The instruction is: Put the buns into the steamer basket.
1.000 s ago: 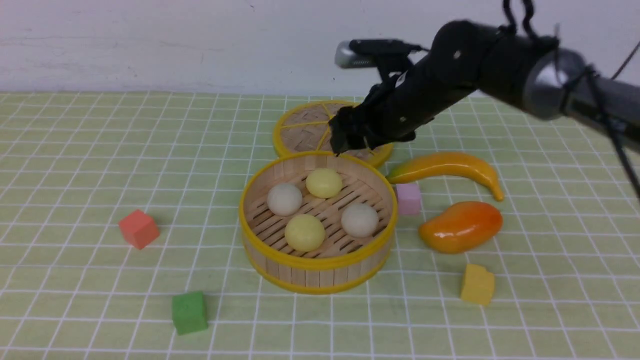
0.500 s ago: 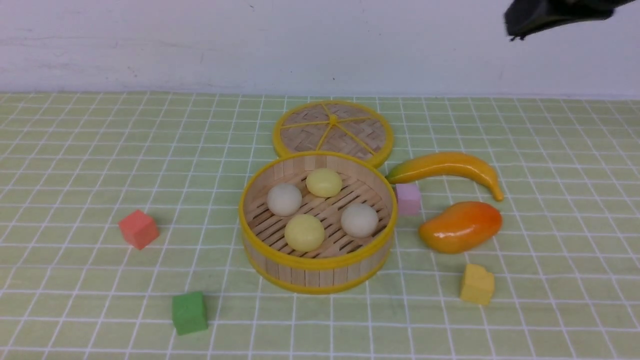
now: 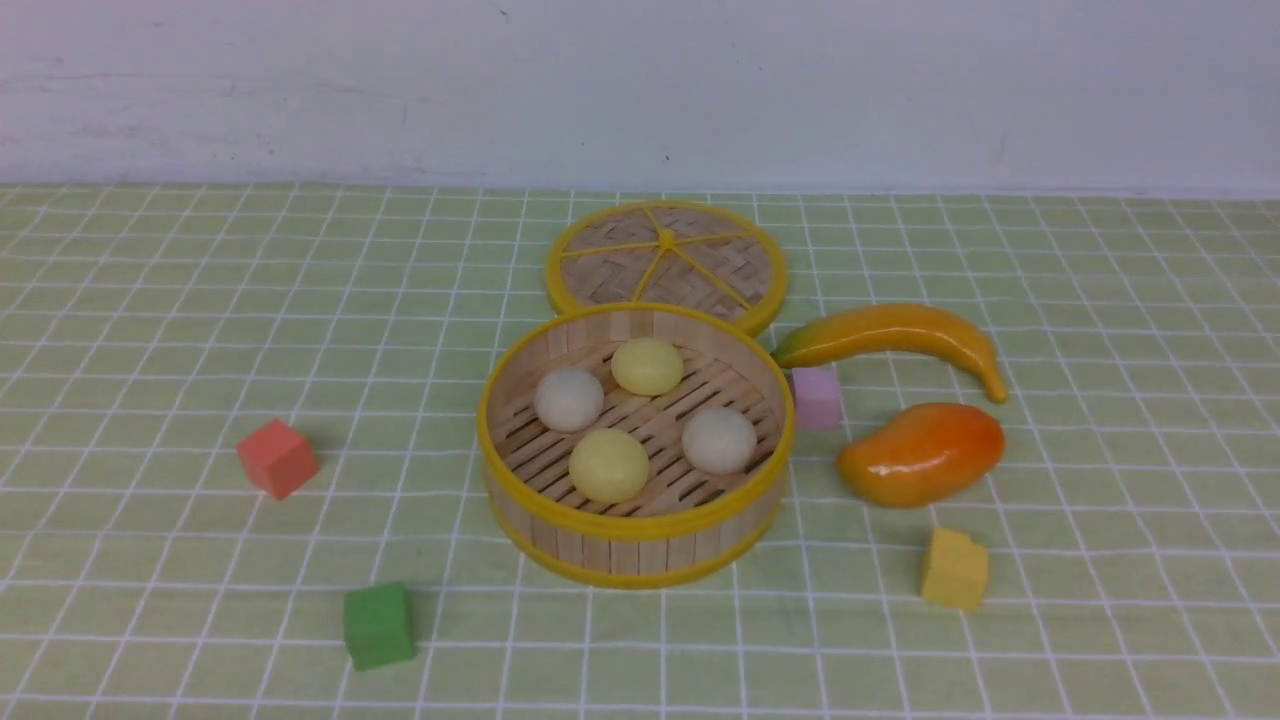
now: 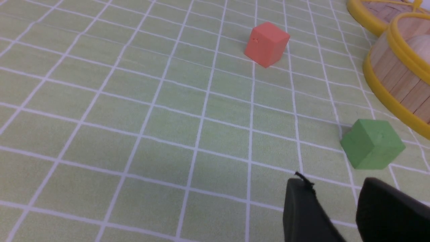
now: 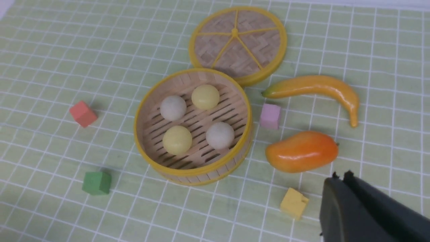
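While the left gripper [image 4: 336, 201] hangs parted and empty, the right gripper [image 5: 340, 179] is closed on nothing.

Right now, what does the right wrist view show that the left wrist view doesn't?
Only the right wrist view shows the four buns lying in the steamer basket, the banana, mango, pink cube, yellow cube and the shut right gripper. Only the left wrist view shows the left gripper, jaws apart, empty. Both share the red cube, green cube, basket and lid.
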Controlling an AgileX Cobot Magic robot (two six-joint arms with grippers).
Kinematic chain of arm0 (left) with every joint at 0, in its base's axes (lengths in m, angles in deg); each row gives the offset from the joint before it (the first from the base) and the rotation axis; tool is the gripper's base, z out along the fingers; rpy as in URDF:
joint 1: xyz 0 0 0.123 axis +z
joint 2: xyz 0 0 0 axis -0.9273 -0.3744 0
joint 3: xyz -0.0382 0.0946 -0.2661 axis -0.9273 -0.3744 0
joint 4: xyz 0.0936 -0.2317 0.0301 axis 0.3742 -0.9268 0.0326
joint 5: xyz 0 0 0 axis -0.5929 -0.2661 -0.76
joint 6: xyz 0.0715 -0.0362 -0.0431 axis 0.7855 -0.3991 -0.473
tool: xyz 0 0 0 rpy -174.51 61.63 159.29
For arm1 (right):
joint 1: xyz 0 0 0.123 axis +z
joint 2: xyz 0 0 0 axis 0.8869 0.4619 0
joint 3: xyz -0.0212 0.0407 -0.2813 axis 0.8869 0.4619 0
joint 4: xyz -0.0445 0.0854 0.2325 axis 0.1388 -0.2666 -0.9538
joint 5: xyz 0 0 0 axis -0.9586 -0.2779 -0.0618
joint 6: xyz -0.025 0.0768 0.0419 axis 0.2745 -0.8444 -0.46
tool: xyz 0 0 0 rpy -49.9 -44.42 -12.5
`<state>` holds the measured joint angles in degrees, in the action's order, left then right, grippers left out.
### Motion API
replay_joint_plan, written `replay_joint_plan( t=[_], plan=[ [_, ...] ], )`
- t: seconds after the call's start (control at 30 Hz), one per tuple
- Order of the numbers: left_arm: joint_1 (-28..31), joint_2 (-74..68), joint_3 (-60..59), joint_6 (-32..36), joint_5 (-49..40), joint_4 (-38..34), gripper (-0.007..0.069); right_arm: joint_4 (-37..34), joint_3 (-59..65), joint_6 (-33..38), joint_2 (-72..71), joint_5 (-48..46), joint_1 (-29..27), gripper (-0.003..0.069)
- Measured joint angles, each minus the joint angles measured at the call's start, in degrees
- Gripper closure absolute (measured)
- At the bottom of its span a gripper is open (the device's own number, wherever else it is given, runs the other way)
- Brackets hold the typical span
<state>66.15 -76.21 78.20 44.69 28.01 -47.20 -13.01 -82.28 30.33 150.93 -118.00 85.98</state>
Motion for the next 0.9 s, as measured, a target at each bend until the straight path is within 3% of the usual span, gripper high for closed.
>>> replay_joint_plan(
  t=[0.27,0.4,0.53,0.67,0.9],
  plan=[
    [0.00,0.00,0.00,0.00,0.00,0.00,0.0386,2.54,0.99,0.78,-2.51,0.00,-1.24,0.0673],
    [0.00,0.00,0.00,0.00,0.00,0.00,0.0386,4.14,8.51,2.03,-9.62,7.04,-8.73,0.0669],
    [0.00,0.00,0.00,0.00,0.00,0.00,0.0386,5.20,22.06,2.18,-20.74,17.82,-16.17,0.0669],
    [0.00,0.00,0.00,0.00,0.00,0.00,0.0386,8.50,46.42,2.18,-38.26,33.13,-23.58,0.0664],
    [0.00,0.00,0.00,0.00,0.00,0.00,0.0386,7.95,80.32,2.22,-60.03,48.39,-27.42,0.0657]
  ],
)
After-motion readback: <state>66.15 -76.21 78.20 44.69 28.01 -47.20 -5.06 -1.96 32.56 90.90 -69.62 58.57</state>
